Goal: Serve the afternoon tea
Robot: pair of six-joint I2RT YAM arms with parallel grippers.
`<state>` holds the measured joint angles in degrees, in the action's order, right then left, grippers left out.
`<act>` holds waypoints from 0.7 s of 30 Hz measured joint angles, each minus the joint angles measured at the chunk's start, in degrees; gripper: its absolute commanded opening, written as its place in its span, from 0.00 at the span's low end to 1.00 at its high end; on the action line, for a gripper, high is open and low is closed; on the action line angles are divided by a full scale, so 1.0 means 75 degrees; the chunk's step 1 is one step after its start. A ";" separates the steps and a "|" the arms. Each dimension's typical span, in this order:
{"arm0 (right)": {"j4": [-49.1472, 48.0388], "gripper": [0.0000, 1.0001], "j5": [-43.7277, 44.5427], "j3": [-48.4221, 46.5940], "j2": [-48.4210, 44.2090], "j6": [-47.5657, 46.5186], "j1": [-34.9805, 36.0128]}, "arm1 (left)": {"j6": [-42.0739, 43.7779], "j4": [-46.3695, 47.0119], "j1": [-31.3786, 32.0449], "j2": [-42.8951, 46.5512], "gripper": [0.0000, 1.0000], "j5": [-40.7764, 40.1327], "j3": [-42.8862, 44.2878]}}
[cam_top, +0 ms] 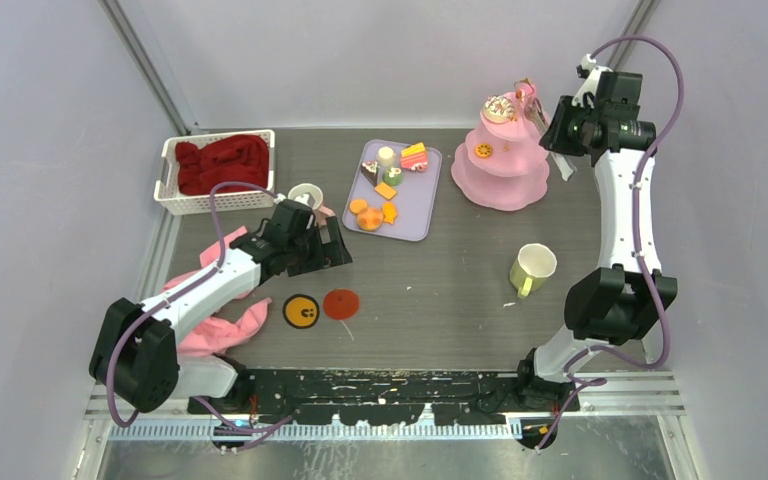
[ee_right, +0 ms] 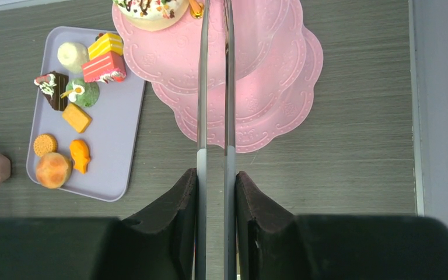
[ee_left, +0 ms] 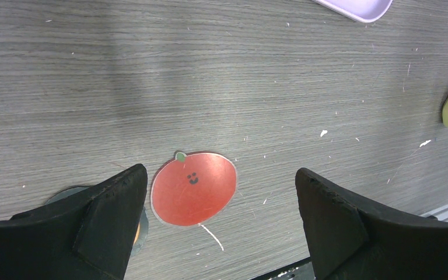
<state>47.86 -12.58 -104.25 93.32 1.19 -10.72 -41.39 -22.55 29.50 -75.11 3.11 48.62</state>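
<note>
Plainly the right gripper (ee_right: 216,175) is the working one: its fingers are pressed in on the long metal tweezers (ee_right: 203,87), whose two blades run straight away from the wrist, long axis near to far, up over the pink tiered stand (ee_right: 268,76) at the far right of the table. The tips pass out of the top of the wrist view beside a frosted donut (ee_right: 150,9) on the top tier, so I cannot tell whether they pinch anything. What the coming move likely turns on is that the remaining toy cakes (ee_right: 109,61) lie to the left of the tweezers, on the lilac tray (ee_right: 116,151) just beside the stand, so the blades would have to swing left and dip to reach them. The left gripper (ee_left: 220,178) hangs wide open and empty over a red coaster (ee_left: 193,188), nearer than the right arm to the cream mug (cam_top: 305,194) by the basket; a yellow-green mug (cam_top: 532,268) stands near right, well apart from it. No lettering is readable; the red coaster bears only a small drawn smiling face.
</note>
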 measured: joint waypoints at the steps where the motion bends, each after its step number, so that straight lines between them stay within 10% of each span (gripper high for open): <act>1: 0.0006 0.29 -0.0009 0.0023 0.0029 0.0000 0.0000 | 0.0000 0.0000 0.0000 0.0000 0.97 0.0000 0.0000; 21: 0.0058 0.49 0.0122 0.0160 -0.0044 0.0093 0.0000 | 0.0003 0.0000 0.0000 0.0003 0.97 0.0032 0.0000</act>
<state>48.29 -11.66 -103.04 92.99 1.89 -10.72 -41.36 -22.55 29.50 -75.09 3.36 48.62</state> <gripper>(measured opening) 0.489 0.969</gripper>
